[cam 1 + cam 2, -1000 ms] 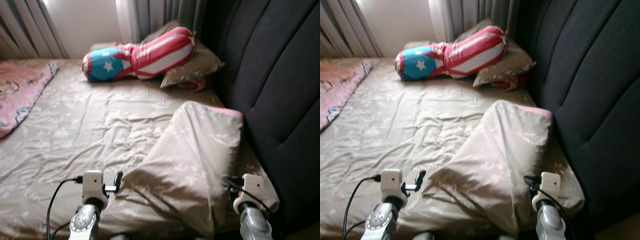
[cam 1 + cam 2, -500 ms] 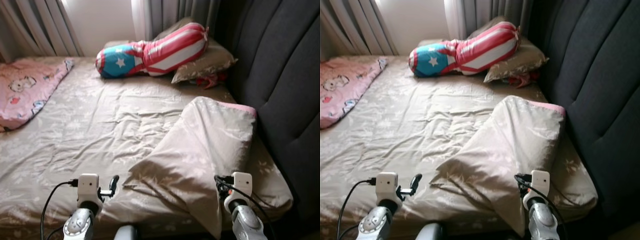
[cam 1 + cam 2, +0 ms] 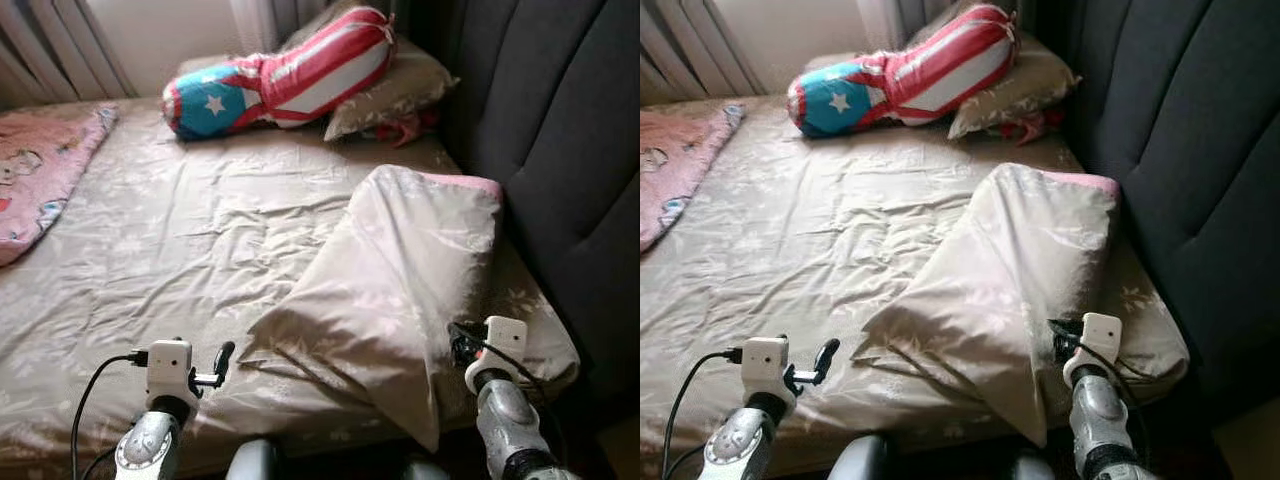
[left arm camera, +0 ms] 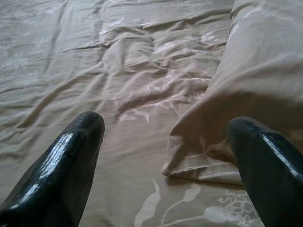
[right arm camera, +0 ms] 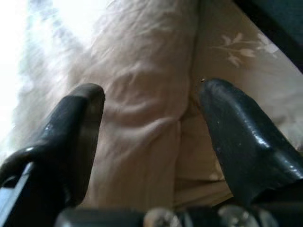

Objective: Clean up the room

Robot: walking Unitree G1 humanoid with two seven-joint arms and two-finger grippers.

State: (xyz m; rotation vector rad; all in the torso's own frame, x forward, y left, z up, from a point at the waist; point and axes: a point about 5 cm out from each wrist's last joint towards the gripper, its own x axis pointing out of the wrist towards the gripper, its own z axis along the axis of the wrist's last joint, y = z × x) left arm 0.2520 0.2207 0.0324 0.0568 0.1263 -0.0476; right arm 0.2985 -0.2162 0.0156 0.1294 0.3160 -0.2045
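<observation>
We're standing at the side edge of the bed, and our view has swung a touch since half a second ago: the pink blanket at ten o'clock now sits further out toward the frame edge, and the dark headboard at two o'clock takes up more of the right side. That's our head moving, not the bedding; the things lie as they did.

The beige pillow lies slanted at one o'clock, its near corner pointing down toward us. The left gripper hovers low over the sheet with its fingers spread apart, the pillow's corner just beside its one finger. The right gripper is spread too, fingers straddling the pillow's side seam, holding nothing.

Up at twelve o'clock the striped star bolster rests against a second pillow.

We judge we're squared up to take the near pillow from both sides; the grasp itself is not yet made.
</observation>
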